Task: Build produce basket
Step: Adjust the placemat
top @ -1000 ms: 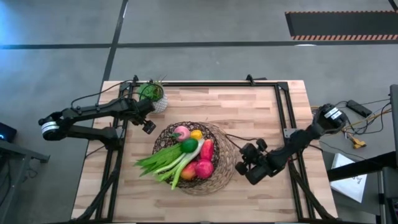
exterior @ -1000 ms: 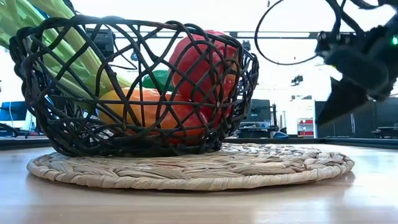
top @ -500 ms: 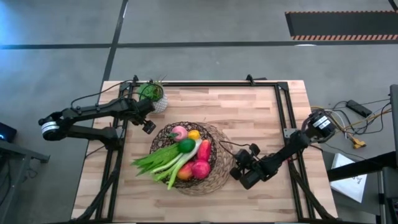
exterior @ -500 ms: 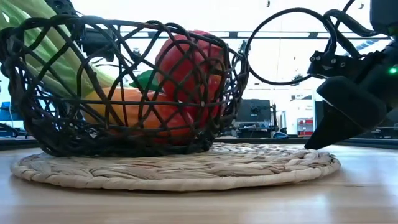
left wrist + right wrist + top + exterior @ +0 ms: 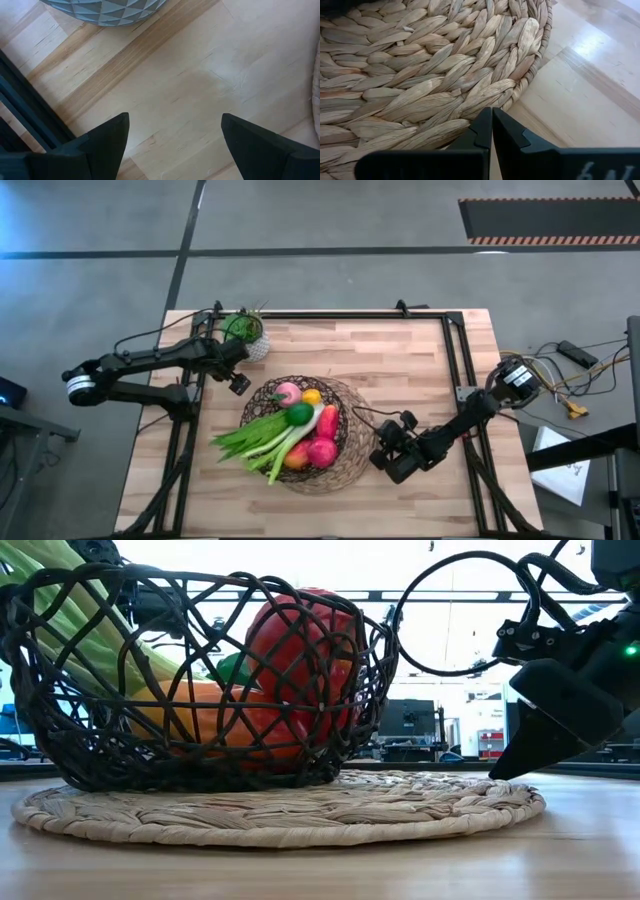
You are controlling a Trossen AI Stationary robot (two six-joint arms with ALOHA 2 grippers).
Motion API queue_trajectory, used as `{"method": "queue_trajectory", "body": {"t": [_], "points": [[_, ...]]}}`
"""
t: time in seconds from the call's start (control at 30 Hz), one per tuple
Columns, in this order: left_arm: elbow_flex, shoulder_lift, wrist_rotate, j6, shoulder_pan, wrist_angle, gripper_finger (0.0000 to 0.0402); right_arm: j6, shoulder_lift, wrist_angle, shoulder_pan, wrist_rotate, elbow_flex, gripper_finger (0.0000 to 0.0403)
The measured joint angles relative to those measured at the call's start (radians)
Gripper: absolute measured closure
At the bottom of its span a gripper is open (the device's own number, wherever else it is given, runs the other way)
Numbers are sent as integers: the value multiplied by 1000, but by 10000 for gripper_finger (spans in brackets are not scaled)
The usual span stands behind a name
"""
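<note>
Right hand (image 5: 491, 131) closed at woven mat (image 5: 415, 80) edge, potted plant (image 5: 244, 332) beside left hand (image 5: 240, 385)

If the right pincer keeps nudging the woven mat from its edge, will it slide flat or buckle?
The woven mat looks thick and tightly braided, so it probably slides flat rather than buckling. The loaded basket on it likely pins it and adds drag. The shut right pincer sits low at the rim; it might ride over the edge.

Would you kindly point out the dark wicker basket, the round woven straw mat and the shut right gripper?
Dark wicker basket (image 5: 60, 755): low view, side wall.
Round woven straw mat (image 5: 395, 95): right wrist view, weave.
Right gripper (image 5: 492, 131): right wrist view, fingertips.
</note>
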Motion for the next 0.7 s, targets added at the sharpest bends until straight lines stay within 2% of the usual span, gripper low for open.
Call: {"method": "queue_trajectory", "body": {"t": [0.43, 0.7], "points": [[0, 0, 0, 0, 0, 0, 102, -11, 0, 4, 0, 7, 0, 394], [0, 0, 0, 0, 0, 0, 102, 19, 0, 31, 0, 63, 0, 394]]}}
